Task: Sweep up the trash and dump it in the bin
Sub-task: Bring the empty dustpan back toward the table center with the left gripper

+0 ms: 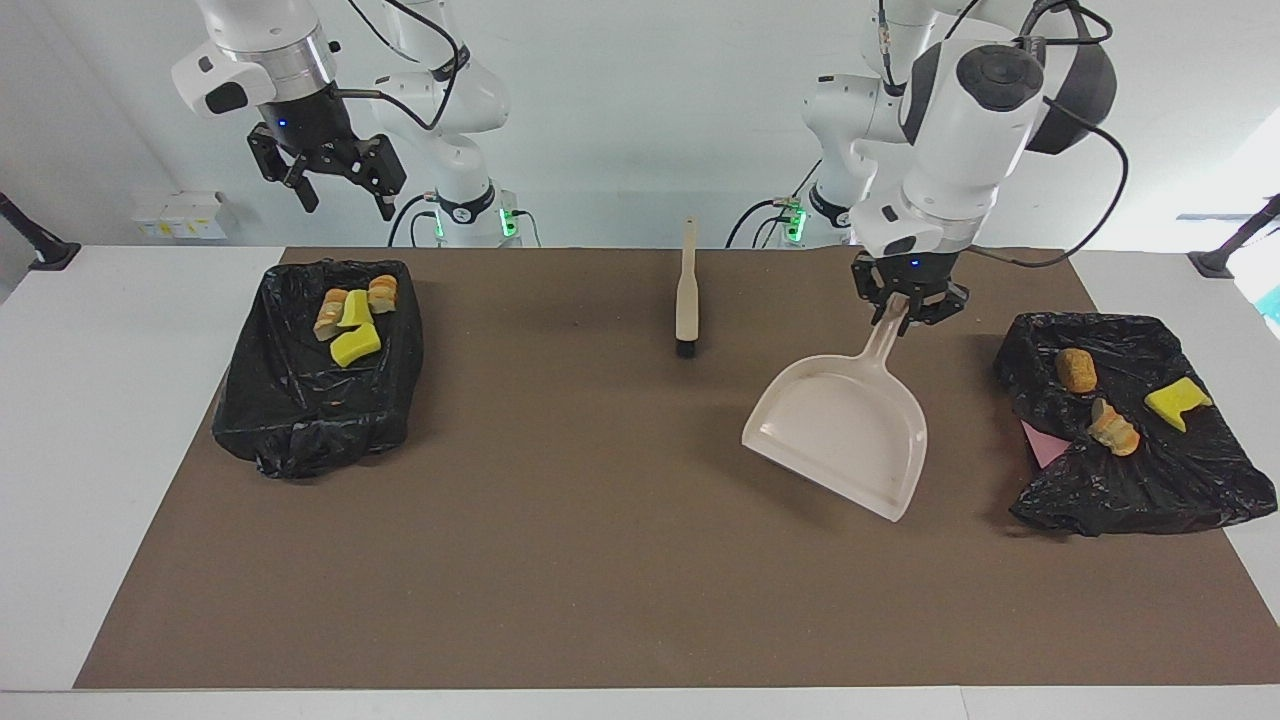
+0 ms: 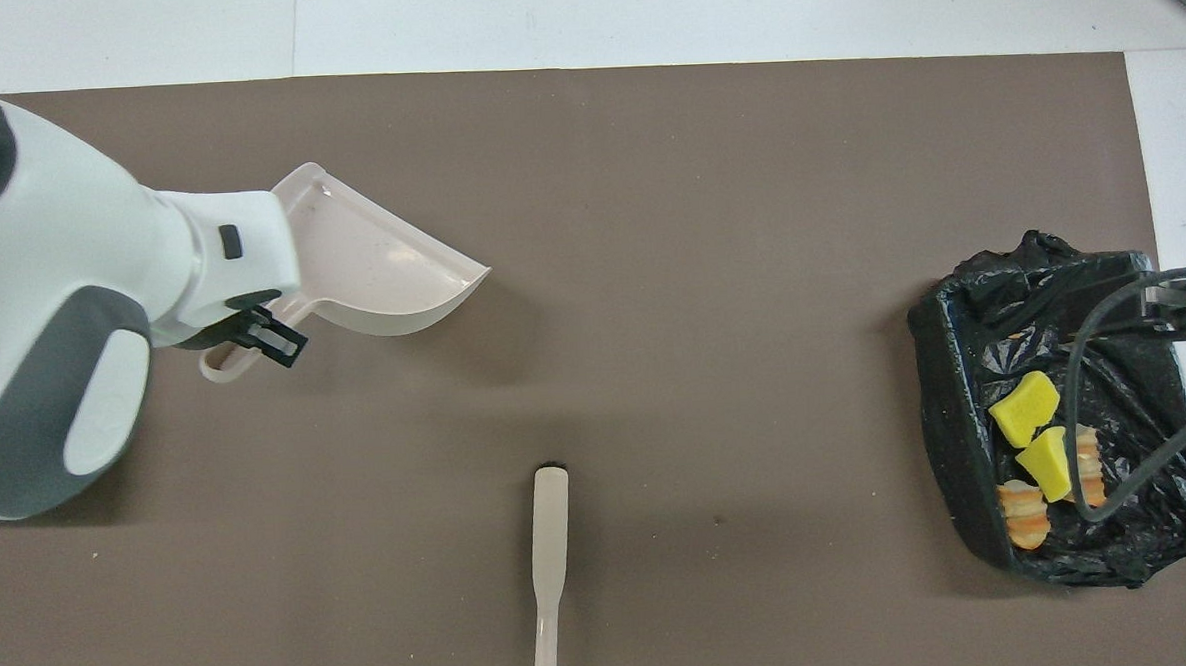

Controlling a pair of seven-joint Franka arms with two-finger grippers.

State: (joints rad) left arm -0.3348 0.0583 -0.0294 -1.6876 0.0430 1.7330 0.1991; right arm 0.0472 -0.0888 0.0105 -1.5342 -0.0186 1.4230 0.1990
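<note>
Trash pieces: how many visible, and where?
7. Four lie in the bin at the right arm's end: two yellow sponges and two bread chunks. Three lie on the bag at the left arm's end: brown chunk, croissant, sponge. Folds may hide more.
</note>
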